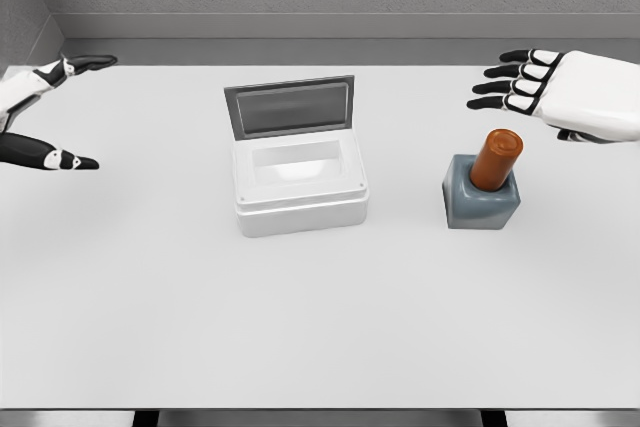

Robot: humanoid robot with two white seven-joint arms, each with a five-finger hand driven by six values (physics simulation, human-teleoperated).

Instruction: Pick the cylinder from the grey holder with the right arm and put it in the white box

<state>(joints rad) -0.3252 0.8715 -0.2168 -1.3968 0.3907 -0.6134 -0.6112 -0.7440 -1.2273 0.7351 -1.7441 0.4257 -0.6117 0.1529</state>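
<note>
An orange-brown cylinder (496, 158) stands tilted in the grey holder (481, 200) at the right of the white table. My right hand (545, 92) hovers above and behind it, fingers spread and pointing left, holding nothing. The white box (299, 185) sits at the table's middle with its grey lid (290, 107) propped open at the back; its inside looks empty. My left hand (50, 112) hangs at the far left edge, fingers spread, well away from the box.
The table's front edge (320, 409) runs along the bottom of the view. A grey wall stands behind the table's far edge.
</note>
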